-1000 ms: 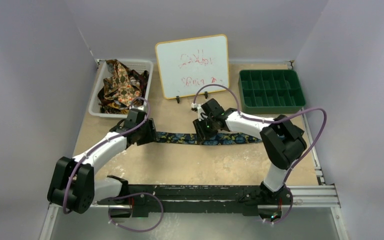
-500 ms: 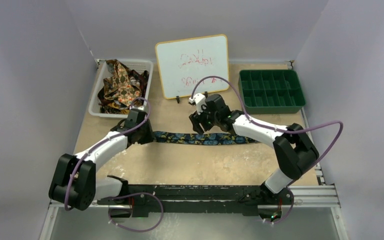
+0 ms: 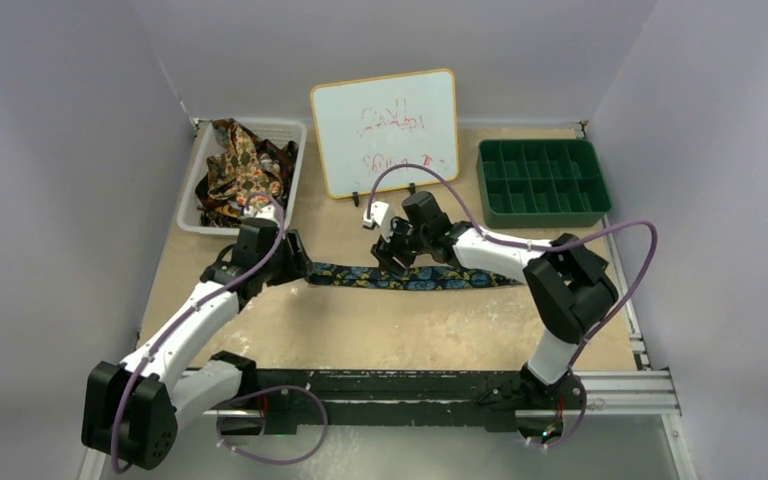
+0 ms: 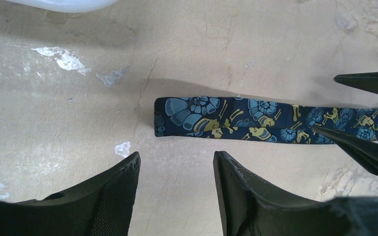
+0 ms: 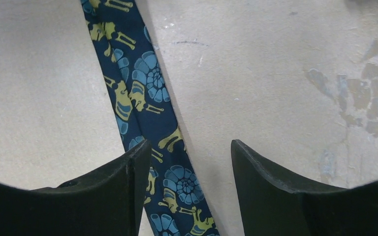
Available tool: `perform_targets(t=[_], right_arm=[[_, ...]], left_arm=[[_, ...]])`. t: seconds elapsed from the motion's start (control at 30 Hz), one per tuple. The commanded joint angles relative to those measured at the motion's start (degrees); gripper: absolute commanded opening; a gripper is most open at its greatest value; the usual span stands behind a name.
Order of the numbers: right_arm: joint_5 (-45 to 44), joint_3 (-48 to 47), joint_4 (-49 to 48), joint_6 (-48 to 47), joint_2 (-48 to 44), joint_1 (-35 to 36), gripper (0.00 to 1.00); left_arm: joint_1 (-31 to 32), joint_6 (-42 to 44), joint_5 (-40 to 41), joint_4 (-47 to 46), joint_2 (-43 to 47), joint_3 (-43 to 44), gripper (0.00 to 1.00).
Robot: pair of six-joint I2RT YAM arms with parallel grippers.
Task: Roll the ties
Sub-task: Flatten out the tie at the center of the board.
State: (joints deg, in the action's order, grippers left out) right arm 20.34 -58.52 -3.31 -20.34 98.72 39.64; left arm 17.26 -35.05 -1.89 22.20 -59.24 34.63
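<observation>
A dark navy tie with blue and gold snails lies flat across the middle of the table. Its folded left end shows in the left wrist view. My left gripper hovers open and empty just off that left end. My right gripper is open above the tie's middle, the strip running between and under its jaws. Several brown, gold and red ties are heaped in the white basket.
A white basket stands at the back left. A whiteboard with red writing stands at the back centre. A green compartment tray sits at the back right. The tabletop is worn with pale patches.
My left arm has lifted its gripper a little at the tie's end. My right gripper has swung left and back over the tie. The tie lies as before.
</observation>
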Motion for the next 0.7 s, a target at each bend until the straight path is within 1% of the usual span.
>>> perform_targets(t=[0.0, 0.1, 0.3, 0.47, 0.53, 0.67], right_arm=[[4.3, -0.1, 0.2, -3.9, 2.0, 0.2, 0.63], [3.6, 0.2, 0.8, -4.1, 2.8, 0.2, 0.63], [2.5, -1.0, 2.5, -5.2, 4.0, 0.2, 0.63], [2.5, -0.8, 1.9, -4.1, 5.2, 0.2, 0.62], [2.9, -1.6, 3.1, -4.1, 5.9, 0.2, 0.59], [4.5, -1.5, 3.1, -3.5, 4.8, 0.2, 0.51]], left_arm=[[-0.4, -0.3, 1.7, 2.5, 2.3, 2.9, 0.56], [-0.4, 0.5, 3.8, 3.6, 2.2, 3.6, 0.57], [-0.4, 0.5, 3.6, 4.1, 2.1, 3.9, 0.58], [-0.4, 0.6, 3.5, 4.2, 2.4, 3.8, 0.58], [-0.4, 0.7, 3.4, 4.2, 2.3, 4.0, 0.58], [-0.4, 0.6, 3.4, 4.0, 2.1, 3.8, 0.58]])
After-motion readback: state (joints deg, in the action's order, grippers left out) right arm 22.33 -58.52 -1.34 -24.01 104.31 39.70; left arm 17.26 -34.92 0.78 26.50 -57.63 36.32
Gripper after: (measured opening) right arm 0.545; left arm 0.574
